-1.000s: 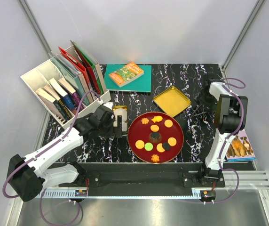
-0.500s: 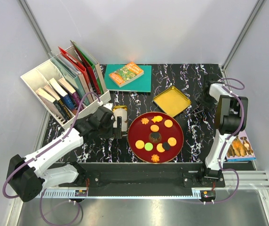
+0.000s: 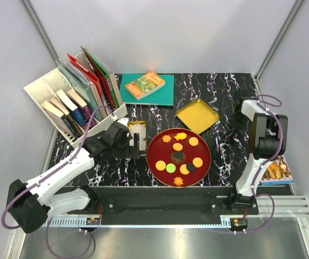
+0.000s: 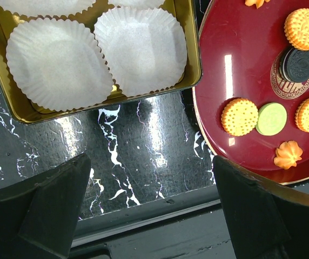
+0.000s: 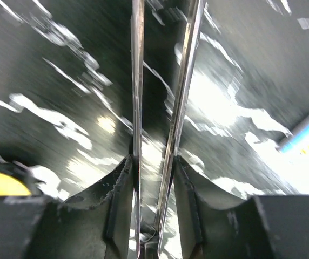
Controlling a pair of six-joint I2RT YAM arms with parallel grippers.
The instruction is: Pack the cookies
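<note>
The red plate (image 4: 235, 81) is glossy and catches the light. The cookies (image 4: 239, 116) look matt and grainy. The gold tin (image 4: 194, 54) is shiny metal, its paper cups (image 4: 57, 62) pleated, white and matt. The black marbled surface (image 4: 143, 156) has a faint pebbled sheen. The tongs (image 5: 182, 97) are polished metal.

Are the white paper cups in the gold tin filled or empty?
Empty. Left wrist view: the white fluted paper cups in the gold metal tin show bare bottoms; the small cookies sit on the red round plate.
</note>
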